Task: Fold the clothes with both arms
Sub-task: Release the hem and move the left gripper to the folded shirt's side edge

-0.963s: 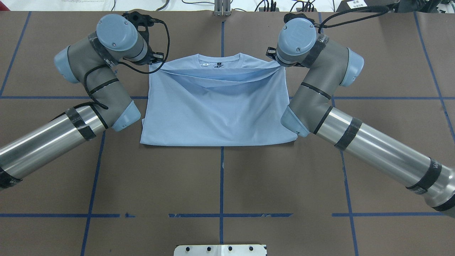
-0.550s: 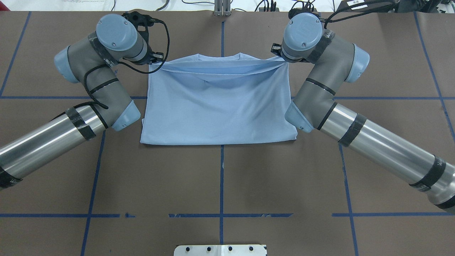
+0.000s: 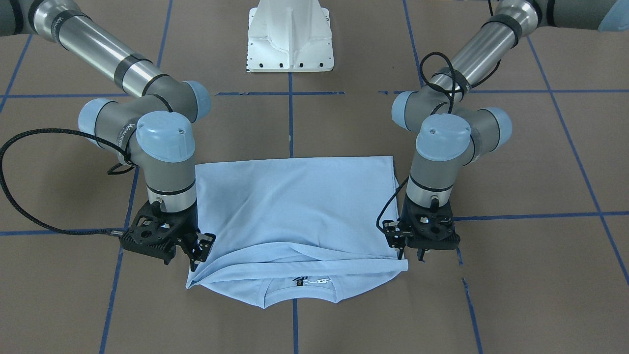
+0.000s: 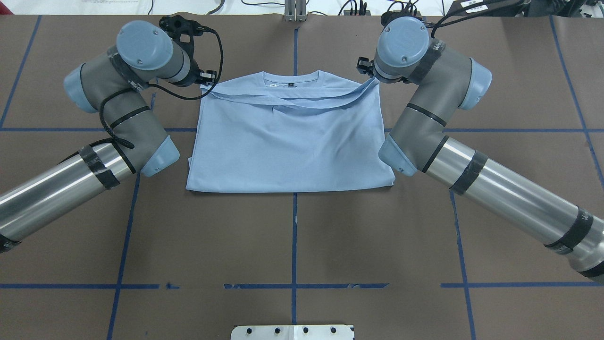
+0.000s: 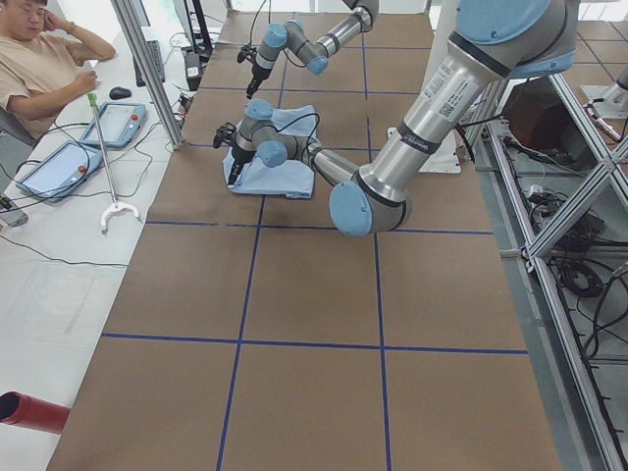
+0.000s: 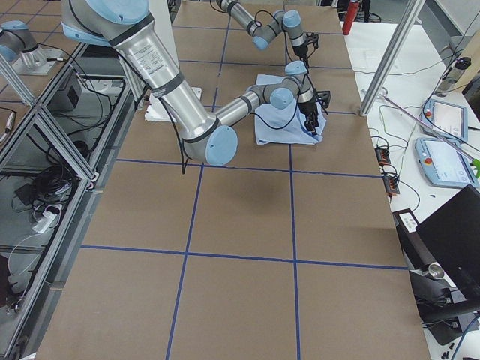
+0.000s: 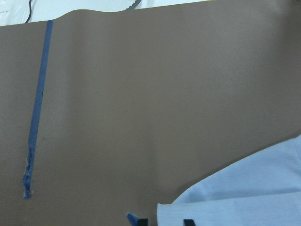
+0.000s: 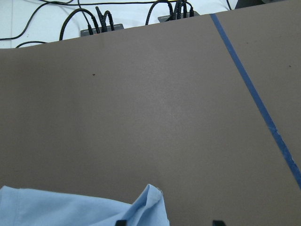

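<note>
The light blue T-shirt (image 4: 292, 146) lies folded in half on the brown table, its hem laid slack just short of the collar (image 4: 291, 78); it shows in the front view (image 3: 295, 206) too. My left gripper (image 3: 410, 253) hangs at the shirt's far left corner, fingertips apart with cloth between them in the left wrist view (image 7: 165, 221). My right gripper (image 3: 200, 253) hangs at the far right corner, fingers wide apart in the right wrist view (image 8: 169, 222), a raised peak of cloth (image 8: 150, 200) between them. In the overhead view both grippers are mostly hidden under the wrists.
The white pedestal base (image 3: 290, 39) stands at the near edge. Blue tape lines (image 4: 294, 236) grid the brown table. Cables and plugs (image 4: 354, 7) lie past the far edge. A seated person (image 5: 44, 69) and tablets (image 5: 118, 123) are beside the far side.
The right arm has opened its gripper at its hem corner. The taut hem edge has gone slack and dropped onto the shirt. The left wrist has shifted outward to the left.
</note>
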### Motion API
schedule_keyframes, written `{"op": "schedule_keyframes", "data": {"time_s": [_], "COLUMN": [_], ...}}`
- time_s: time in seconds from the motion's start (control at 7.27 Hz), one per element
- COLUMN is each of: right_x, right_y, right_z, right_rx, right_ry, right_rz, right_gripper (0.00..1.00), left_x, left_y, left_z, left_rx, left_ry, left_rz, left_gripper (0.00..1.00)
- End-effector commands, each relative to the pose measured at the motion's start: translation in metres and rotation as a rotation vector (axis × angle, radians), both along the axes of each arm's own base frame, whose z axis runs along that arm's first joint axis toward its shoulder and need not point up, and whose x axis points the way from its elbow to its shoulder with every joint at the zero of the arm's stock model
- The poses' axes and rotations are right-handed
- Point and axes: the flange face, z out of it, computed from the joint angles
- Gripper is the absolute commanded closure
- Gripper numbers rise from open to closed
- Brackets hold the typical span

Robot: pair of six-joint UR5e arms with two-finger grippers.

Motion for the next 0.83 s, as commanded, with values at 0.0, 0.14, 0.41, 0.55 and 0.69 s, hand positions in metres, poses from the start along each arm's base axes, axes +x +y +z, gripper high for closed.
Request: {"op": "schedule_keyframes", "data": {"time_s": [0.0, 0.14, 0.41, 0.55, 0.69], "right_x": [0.022, 0.030, 0.035, 0.034, 0.035], "right_y": [0.002, 0.011, 0.018, 0.019, 0.019], "right_z": [-0.009, -0.013, -0.016, -0.016, -0.017], "right_rx": [0.029, 0.045, 0.052, 0.052, 0.053], "right_ry": [-0.030, -0.048, -0.063, -0.063, -0.064], "right_rz": [-0.109, -0.129, -0.135, -0.136, -0.136], "right_gripper": [0.00, 0.00, 0.00, 0.00, 0.00], "left_x": [-0.043, -0.055, -0.018, -0.002, 0.016], "left_y": [0.055, 0.091, 0.174, 0.191, 0.206], "left_z": [0.004, 0.006, 0.018, 0.026, 0.030], "left_rx": [0.053, -0.008, -0.100, -0.121, -0.153], "left_ry": [0.057, 0.132, 0.181, 0.175, 0.180], "left_rz": [0.081, 0.037, 0.086, 0.072, 0.037], "left_gripper": [0.00, 0.00, 0.00, 0.02, 0.20]}}
